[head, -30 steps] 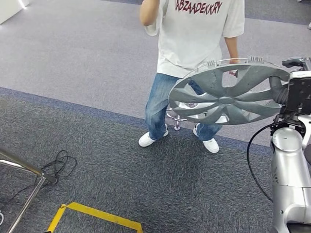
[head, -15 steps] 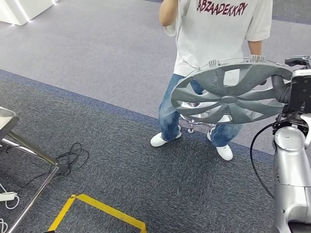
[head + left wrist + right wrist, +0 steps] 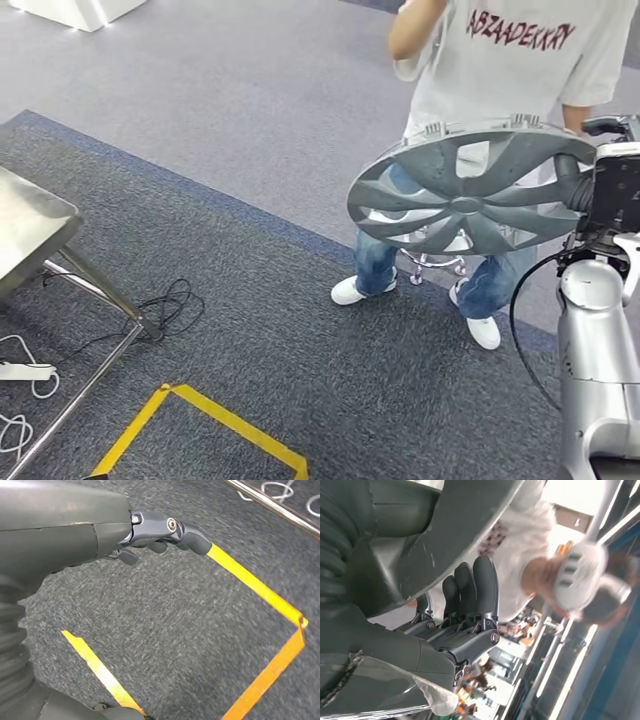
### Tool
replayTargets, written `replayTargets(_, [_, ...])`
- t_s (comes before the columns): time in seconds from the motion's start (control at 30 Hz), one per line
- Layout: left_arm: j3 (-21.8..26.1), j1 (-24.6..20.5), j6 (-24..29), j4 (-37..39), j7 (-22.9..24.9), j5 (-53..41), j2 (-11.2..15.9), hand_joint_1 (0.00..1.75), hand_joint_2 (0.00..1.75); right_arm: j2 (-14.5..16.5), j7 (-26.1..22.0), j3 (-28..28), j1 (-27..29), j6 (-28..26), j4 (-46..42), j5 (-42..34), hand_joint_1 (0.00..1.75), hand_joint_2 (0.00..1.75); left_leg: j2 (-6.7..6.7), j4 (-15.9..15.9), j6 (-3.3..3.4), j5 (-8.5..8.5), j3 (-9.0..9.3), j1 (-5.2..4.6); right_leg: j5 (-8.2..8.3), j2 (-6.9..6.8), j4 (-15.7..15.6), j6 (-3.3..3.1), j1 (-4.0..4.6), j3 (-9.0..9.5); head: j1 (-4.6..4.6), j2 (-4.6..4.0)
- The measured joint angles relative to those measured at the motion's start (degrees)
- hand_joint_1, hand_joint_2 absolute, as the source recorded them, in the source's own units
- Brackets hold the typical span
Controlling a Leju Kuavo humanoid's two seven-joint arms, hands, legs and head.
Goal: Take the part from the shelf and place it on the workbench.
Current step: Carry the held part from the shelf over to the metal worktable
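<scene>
Now, right hand (image 3: 471,605): fingers (image 3: 484,587) curled around the wheel cover (image 3: 468,195) rim, holding it.
Left hand (image 3: 158,532): fingers loosely extended, holding nothing.

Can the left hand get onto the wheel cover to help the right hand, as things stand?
Probably not yet. The left hand hangs low over the carpet beside the yellow tape, holding nothing, while the wheel cover sits high on the robot's right, gripped by the right hand.

Silver arm (image 3: 600,370), black cable (image 3: 524,330) looped alongside; dark-fingered robot hand (image 3: 471,610), grey ribbed cover (image 3: 13,645)
</scene>
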Motion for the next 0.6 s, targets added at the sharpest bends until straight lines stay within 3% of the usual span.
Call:
replayTargets(0.1, [0.0, -0.2, 0.0, 0.0, 0.0, 0.0, 0.0, 0.0, 1.75, 0.0, 0.0, 0.0, 0.1, 0.0, 0.0, -0.1, 1.75, 1.75, -1.23, -0.1, 0.49, -0.02, 0.14, 0.17, -4.66, 2.18, 10.8, 0.17, -0.07, -5.55, 0.4, 0.0])
replayTargets(0.13, [0.0, -0.2, 0.0, 0.0, 0.0, 0.0, 0.0, 0.0, 1.75, 0.0, 0.0, 0.0, 0.3, 0.0, 0.0, -0.1, 1.75, 1.75, -1.71, 0.0, 0.52, -0.05, 0.16, 0.16, -5.13, 2.29, 13.2, 0.24, -0.08, -6.99, 0.41, 0.0])
replayTargets(0.17, [0.0, -0.2, 0.0, 0.0, 0.0, 0.1, -0.1, 0.0, 1.75, 0.0, 0.0, 0.0, 0.4, 0.0, 0.1, 0.0, 1.75, 1.75, -2.22, 0.0, 0.51, -0.09, 0.18, 0.17, -4.45, 2.33, 13.5, 0.28, -0.1, -7.46, 0.41, 0.0])
replayTargets(0.23, [0.0, -0.1, 0.0, 0.0, 0.0, 0.1, -0.1, 0.0, 1.75, 0.0, 0.0, 0.0, 0.5, 0.0, 0.1, 0.0, 1.75, 1.75, -3.25, 0.3, 0.24, -0.29, 0.25, 0.29, -0.3, 2.69, 7.4, 0.32, -0.25, -4.96, 0.43, 0.0])
replayTargets(0.3, [0.0, -0.2, 0.0, 0.0, 0.0, 0.1, -0.2, 0.0, 1.75, 0.0, 0.0, 0.0, 0.4, 0.0, 0.1, 0.0, 1.75, 1.75, -4.15, 0.9, -0.29, -0.61, -0.04, 0.25, 2.38, 4.03, 0.4, 0.31, -0.47, -1.47, 0.39, 0.01])
replayTargets(0.37, [0.0, -0.1, 0.1, 0.0, 0.0, 0.1, -0.1, 0.0, 1.75, 0.0, 0.0, 0.0, 0.4, 0.0, 0.2, 0.0, 1.75, 1.75, -4.87, 1.3, -0.72, -0.67, -0.51, 0.15, 2.33, 4.78, -1.8, 0.09, -0.53, -0.19, 0.36, 0.01])
replayTargets(0.43, [0.0, 0.1, 0.1, 0.0, 0.0, 0.1, -0.1, 0.0, 1.75, 0.0, 0.1, 0.1, 0.3, 0.0, 0.2, 0.1, 1.75, 1.75, -5.28, 1.5, -1.02, -0.73, -0.71, 0.18, 2.35, 4.18, -1.9, -0.37, -0.57, -0.03, 0.37, 0.0])
replayTargets(0.5, [0.0, 0.2, 0.1, 0.0, 0.0, 0.1, -0.2, 0.0, 1.75, 0.0, 0.0, 0.1, 0.2, 0.1, 0.2, 0.2, 1.75, 1.75, -4.09, 3.3, -1.56, -2.07, -1.44, 0.17, 2.3, 3.43, -2.1, -0.93, -0.65, 0.24, 0.18, 0.0])
replayTargets(0.6, [0.0, -0.1, 0.1, 0.0, 0.0, 0.2, -0.2, 0.0, 1.75, 0.0, 0.0, 0.1, 0.0, 0.2, 0.2, 0.3, 1.75, 1.75, -1.7, 13.6, -2.26, -6.95, -6.14, 0.34, 2.03, 2.19, -2.1, -1.56, -0.48, 0.62, -0.04, 0.0])
